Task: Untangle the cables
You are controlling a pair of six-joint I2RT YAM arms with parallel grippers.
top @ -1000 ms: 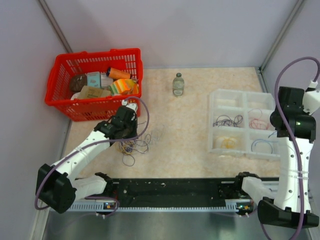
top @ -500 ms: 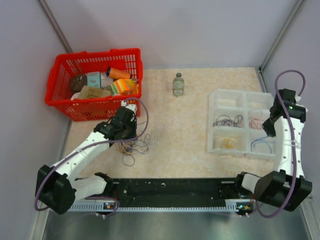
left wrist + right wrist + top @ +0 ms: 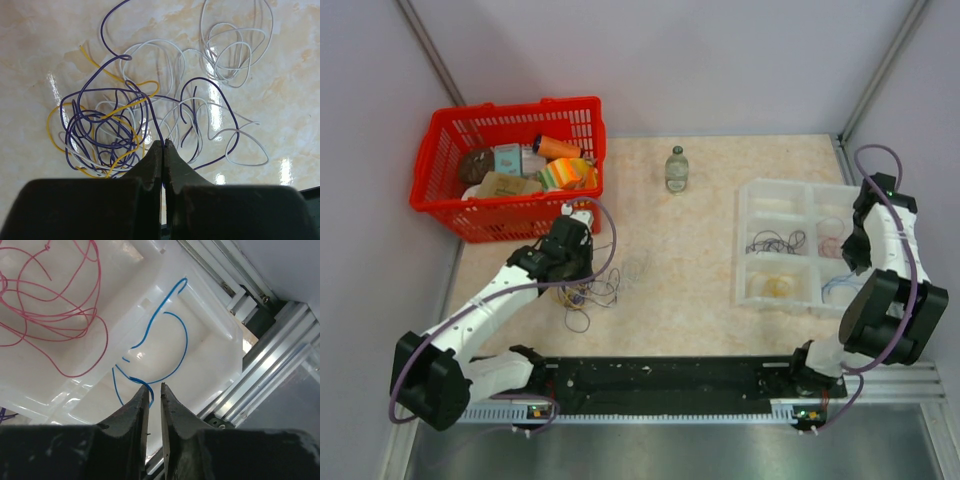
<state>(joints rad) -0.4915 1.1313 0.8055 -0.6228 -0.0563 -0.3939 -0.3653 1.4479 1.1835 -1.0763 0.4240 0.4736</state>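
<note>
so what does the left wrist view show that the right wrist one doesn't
Only left wrist: a tangle of purple, yellow and white wires on the table; the left gripper is shut, seemingly pinching a purple wire. Only right wrist: a clear tray with red wires and a blue wire in separate sections, the right gripper slightly open by the blue one. Both: dark fingers at the bottom, thin wires beyond.

Table (image 3: pixel 700 290): basket (image 3: pixel 510 216), bottle (image 3: pixel 677 169), tray (image 3: pixel 741 245), cables (image 3: pixel 583 291)
</note>
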